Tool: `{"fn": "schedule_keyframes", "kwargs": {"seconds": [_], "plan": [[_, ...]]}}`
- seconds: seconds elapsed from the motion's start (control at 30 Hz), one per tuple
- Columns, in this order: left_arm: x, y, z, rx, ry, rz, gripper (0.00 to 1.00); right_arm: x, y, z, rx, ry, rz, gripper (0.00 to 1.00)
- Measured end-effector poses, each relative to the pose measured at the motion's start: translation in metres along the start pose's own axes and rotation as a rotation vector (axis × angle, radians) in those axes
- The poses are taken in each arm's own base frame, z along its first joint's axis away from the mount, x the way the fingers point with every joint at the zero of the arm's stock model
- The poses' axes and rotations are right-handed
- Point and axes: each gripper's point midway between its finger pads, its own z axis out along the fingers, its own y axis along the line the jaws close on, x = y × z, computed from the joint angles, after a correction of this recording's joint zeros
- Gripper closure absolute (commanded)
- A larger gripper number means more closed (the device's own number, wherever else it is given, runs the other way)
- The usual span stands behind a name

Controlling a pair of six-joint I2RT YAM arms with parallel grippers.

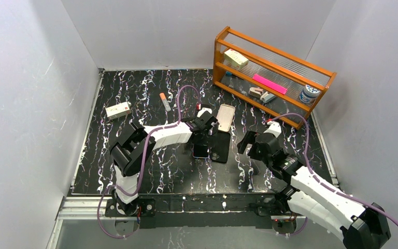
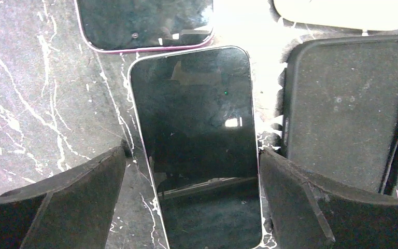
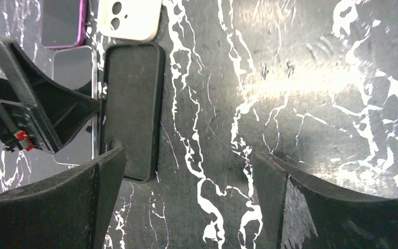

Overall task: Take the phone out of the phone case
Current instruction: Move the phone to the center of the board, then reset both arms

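Observation:
A bare phone [image 2: 197, 145] with a silver rim lies screen up on the black marbled table; it also shows in the top view [image 1: 201, 150]. Right beside it lies an empty black phone case [image 2: 347, 109], open side up, also seen in the top view [image 1: 221, 147] and the right wrist view [image 3: 132, 109]. My left gripper [image 2: 192, 155] is open and straddles the phone's near end; its right finger sits in the gap between phone and case. My right gripper [image 3: 186, 155] is open and empty over bare table, right of the case.
A phone in a purple case [image 2: 145, 23] and a white case [image 2: 342, 10] lie just beyond the bare phone. An orange rack [image 1: 269, 72] with small items stands at the back right. A white box [image 1: 118, 110] and a small tube [image 1: 165, 101] lie at the back left.

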Motion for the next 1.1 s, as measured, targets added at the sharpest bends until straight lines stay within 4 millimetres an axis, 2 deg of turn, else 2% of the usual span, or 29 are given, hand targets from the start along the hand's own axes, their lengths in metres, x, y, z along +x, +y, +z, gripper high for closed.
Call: {"fn": "schedule_keyframes", "kwargs": {"seconds": [0.17,0.3,0.47,0.6,0.77,0.83,0.93,1.03,1.1], "plan": [[-0.002,0.006,-0.004,0.007,0.012,-0.013,0.02,-0.029,0.007,-0.014,-0.013,-0.09,-0.029,0.01],[-0.009,0.015,-0.017,0.037,0.003,-0.048,0.02,-0.054,0.009,-0.031,-0.013,-0.165,-0.052,0.01],[-0.034,0.053,-0.052,0.06,-0.07,-0.153,0.02,-0.085,0.005,-0.058,0.009,-0.269,-0.075,0.01],[-0.059,0.094,-0.097,0.068,-0.199,-0.254,0.02,-0.111,0.002,-0.087,0.01,-0.365,-0.09,0.01],[-0.081,0.138,-0.168,0.049,-0.421,-0.317,0.02,-0.145,-0.004,-0.132,-0.011,-0.518,-0.101,0.01],[-0.083,0.152,-0.203,0.042,-0.54,-0.318,0.02,-0.155,-0.009,-0.148,-0.01,-0.576,-0.1,0.01],[-0.08,0.176,-0.25,0.014,-0.715,-0.322,0.02,-0.16,-0.018,-0.16,0.008,-0.623,-0.114,0.01],[-0.072,0.198,-0.285,-0.033,-0.856,-0.338,0.02,-0.163,-0.027,-0.167,0.034,-0.649,-0.13,0.01],[-0.066,0.209,-0.296,-0.065,-0.916,-0.348,0.02,-0.164,-0.031,-0.17,0.044,-0.664,-0.13,0.01]]}}
